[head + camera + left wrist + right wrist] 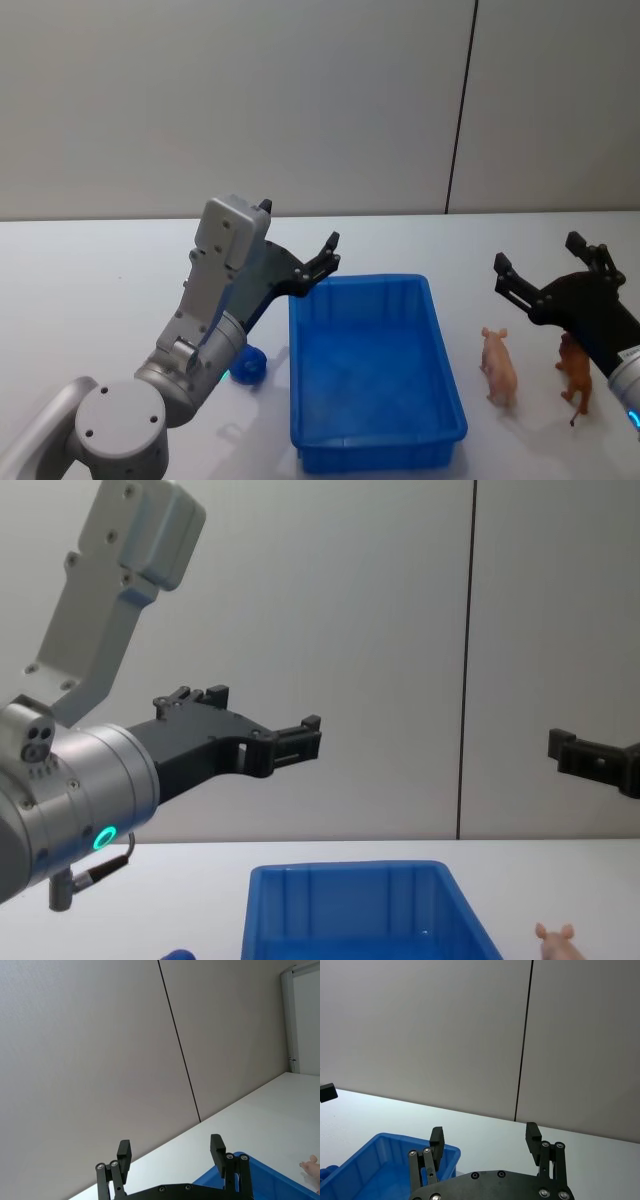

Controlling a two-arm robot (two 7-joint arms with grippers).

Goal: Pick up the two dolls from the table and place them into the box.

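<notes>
Head view has both dolls standing on the table right of the box: the peach-pink doll nearer it, the brown doll beside that, its top hidden behind the right arm. Chest view cuts the pink one off at its ears. The left gripper is raised by the box's far left corner and the right gripper above the dolls, both spread wide and empty.
</notes>
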